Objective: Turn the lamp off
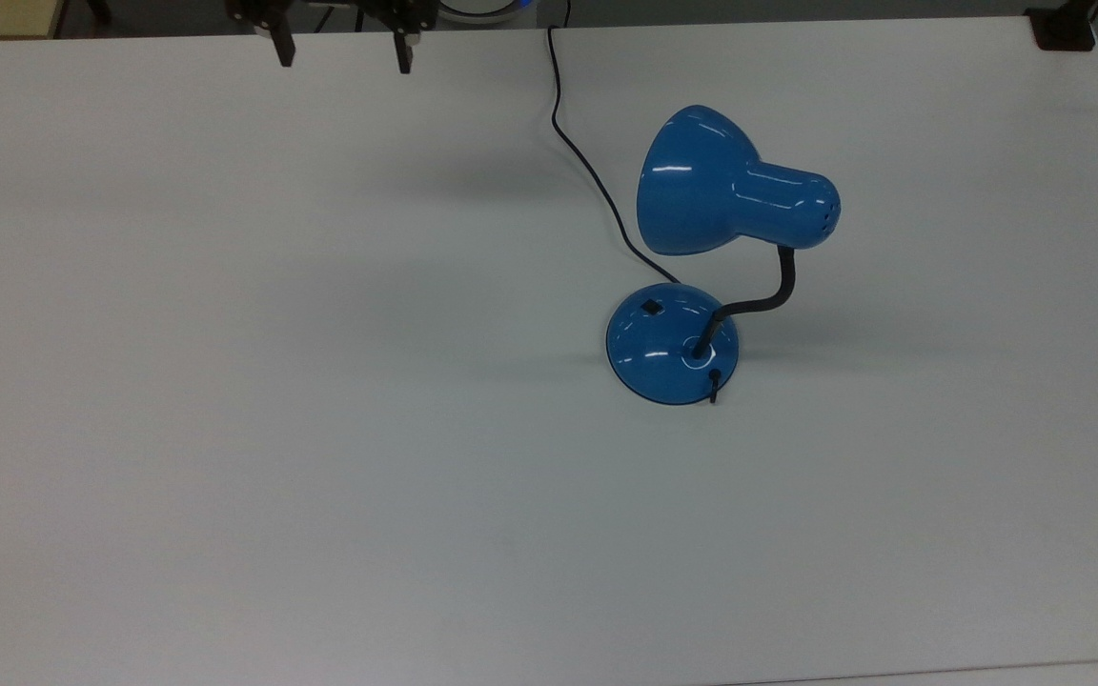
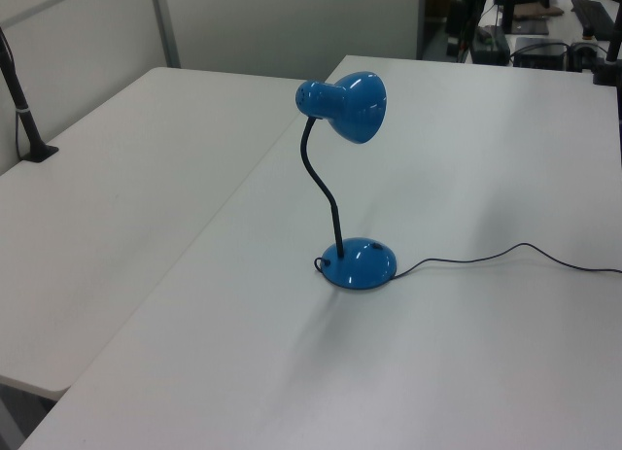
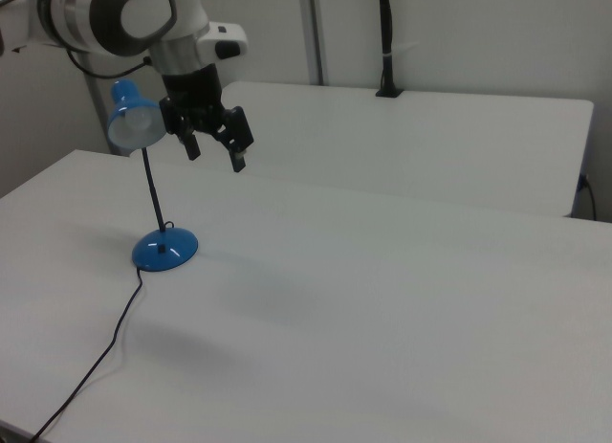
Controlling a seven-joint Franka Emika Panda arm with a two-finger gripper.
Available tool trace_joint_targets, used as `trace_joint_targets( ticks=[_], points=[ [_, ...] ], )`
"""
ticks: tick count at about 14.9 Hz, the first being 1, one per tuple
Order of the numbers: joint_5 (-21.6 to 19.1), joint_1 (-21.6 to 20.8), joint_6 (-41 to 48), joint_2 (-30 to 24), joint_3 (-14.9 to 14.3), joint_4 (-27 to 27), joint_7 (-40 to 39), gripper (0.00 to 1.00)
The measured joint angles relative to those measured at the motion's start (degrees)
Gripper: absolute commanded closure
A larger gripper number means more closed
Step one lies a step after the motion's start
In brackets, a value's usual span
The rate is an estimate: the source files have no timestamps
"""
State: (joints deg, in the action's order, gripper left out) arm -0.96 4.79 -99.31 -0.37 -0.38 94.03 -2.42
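In the top view the gripper (image 1: 339,48) is cut off by the upper edge, so just its two dark fingers (image 1: 403,50) reach into the picture, spread wide apart and holding nothing (the right view shows the same released claw (image 3: 215,146) hanging in the air above the white table (image 3: 402,299)). The lamp (image 1: 701,248) stands upright on that table, well apart from the claw, toward the top view's right and lower down. It has a glossy blue bell shade (image 1: 711,186), a black curved gooseneck (image 1: 763,300) and a domed blue base (image 1: 668,345) carrying a small black switch (image 1: 651,307), while its dark cord (image 1: 587,162) runs off the top view's upper edge and cannot be followed farther.
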Motion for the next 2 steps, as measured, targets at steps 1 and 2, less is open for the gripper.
trace_joint_targets(
  ticks=[1,2],
  points=[
    [0.0,0.2,0.0,0.0,-0.2,-0.3,-0.6,0.00],
    [0.0,0.2,0.0,0.0,-0.2,-0.5,-0.8,0.00]
  ],
)
